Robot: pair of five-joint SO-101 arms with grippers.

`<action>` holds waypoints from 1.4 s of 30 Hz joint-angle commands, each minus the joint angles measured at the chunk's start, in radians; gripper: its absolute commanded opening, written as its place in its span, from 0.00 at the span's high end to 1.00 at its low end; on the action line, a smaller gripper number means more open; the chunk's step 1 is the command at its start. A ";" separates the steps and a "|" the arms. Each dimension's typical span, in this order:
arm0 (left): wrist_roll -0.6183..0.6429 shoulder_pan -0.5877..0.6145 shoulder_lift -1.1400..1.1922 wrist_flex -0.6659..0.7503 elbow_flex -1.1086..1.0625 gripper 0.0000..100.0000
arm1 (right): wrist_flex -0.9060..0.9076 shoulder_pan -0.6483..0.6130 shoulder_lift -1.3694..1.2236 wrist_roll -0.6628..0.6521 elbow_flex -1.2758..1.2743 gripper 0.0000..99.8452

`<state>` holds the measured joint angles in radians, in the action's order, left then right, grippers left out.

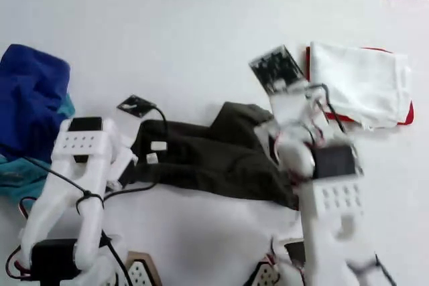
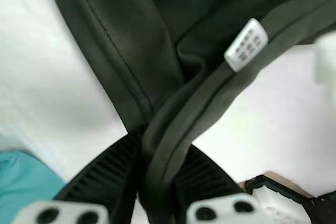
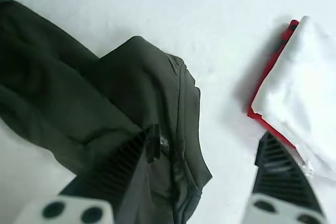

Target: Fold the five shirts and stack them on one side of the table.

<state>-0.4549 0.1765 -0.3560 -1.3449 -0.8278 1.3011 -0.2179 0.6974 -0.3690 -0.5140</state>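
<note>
Left end effector (image 2: pixel 157 153) pinches dark shirt (image 2: pixel 147 24), edge hidden.

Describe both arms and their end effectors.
The left arm and right arm are white, blocky shells with black motor blocks, rows of small holes and looping black cables. The left end effector and right end effector have black ribbed fingers on white mounts.

We log: shirt (image 1: pixel 214 155) mid table (image 1: pixel 201 31) | heap of shirts (image 1: pixel 30 98) at left edge | folded stack (image 1: pixel 358 85) far right, one shirt on another | left gripper (image 2: pixel 152 145) on the middle shirt's left end, right gripper (image 3: pixel 210 140) over its right end.
</note>
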 commanded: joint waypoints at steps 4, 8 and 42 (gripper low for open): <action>-0.002 0.008 -0.032 -0.002 0.001 0.98 | -0.070 0.004 -0.449 0.025 0.109 0.69; -0.006 0.008 -0.032 -0.002 0.001 0.98 | -0.027 0.004 -0.644 0.025 0.186 0.64; 0.002 0.008 -0.038 0.000 0.321 0.98 | -0.064 0.124 -1.010 0.092 1.011 0.98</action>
<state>-0.4549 0.1765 -0.3560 -1.3479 -0.6038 1.2643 -0.1074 -0.3261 -0.2816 0.3422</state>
